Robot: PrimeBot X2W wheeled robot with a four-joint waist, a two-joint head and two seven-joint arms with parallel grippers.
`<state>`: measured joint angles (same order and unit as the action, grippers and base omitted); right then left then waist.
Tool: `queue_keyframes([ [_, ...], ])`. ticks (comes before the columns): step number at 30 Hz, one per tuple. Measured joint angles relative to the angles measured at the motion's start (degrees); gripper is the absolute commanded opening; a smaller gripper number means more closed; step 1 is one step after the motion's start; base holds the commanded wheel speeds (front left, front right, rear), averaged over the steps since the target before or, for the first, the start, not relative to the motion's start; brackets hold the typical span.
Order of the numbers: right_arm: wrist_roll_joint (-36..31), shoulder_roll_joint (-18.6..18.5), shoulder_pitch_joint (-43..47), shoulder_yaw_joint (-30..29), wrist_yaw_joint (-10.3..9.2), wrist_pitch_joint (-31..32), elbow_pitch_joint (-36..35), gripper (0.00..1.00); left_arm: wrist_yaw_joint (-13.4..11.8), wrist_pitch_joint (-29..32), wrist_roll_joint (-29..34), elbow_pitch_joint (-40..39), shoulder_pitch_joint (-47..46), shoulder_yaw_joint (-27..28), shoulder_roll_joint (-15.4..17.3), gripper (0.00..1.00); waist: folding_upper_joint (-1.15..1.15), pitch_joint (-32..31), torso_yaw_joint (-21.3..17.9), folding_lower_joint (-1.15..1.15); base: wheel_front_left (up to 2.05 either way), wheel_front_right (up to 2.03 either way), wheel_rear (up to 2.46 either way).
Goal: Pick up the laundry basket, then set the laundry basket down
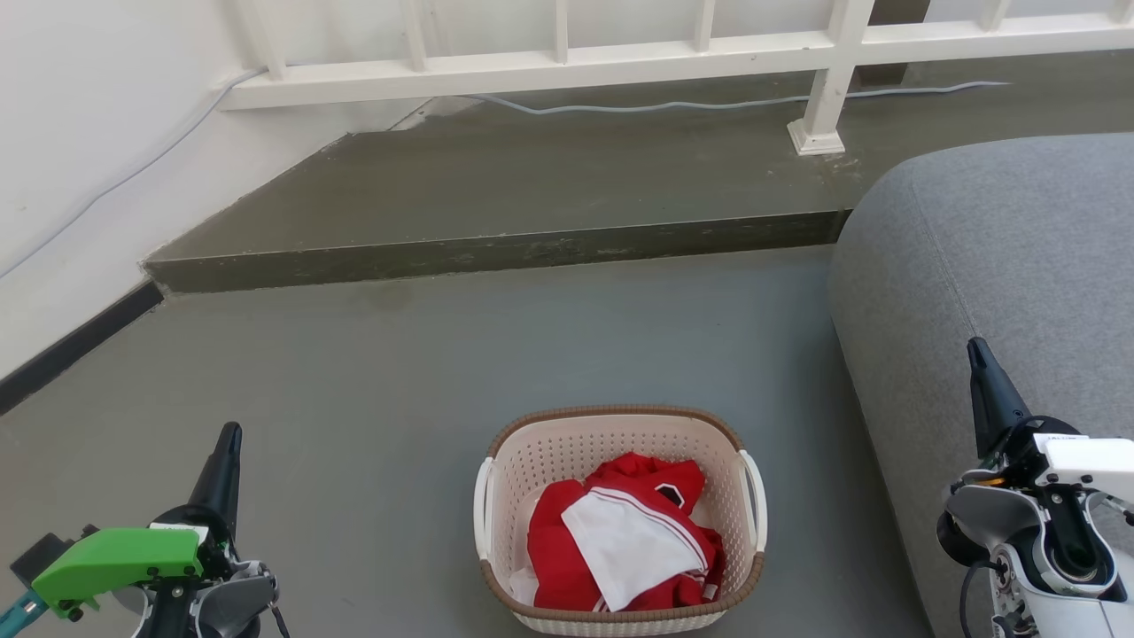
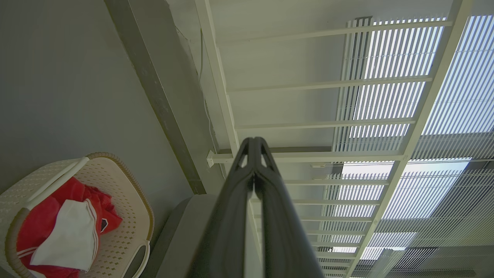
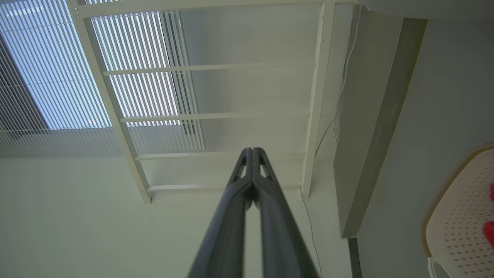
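While clenched and empty, left fingers (image 1: 221,470) and right fingers (image 1: 990,390) well apart from the laundry basket (image 1: 576,450).

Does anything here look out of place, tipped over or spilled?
Nothing stands out. The basket stands upright on the floor, and the red and white clothes lie crumpled inside it, none spilled out.
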<state>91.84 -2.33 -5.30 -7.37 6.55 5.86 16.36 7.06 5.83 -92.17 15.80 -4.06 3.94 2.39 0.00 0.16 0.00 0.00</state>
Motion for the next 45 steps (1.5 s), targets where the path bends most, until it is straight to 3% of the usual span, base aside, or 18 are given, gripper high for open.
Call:
queue_keyframes([
  [45, 0.0, 0.01, 0.02, -0.02, 0.0, 0.0, -0.16, 0.0, 0.0, 0.01, 0.0, -0.01, 0.0, 0.07, 0.0, 0.0, 0.0, 0.01, 0.0, 0.0, 0.0, 0.0, 0.0],
])
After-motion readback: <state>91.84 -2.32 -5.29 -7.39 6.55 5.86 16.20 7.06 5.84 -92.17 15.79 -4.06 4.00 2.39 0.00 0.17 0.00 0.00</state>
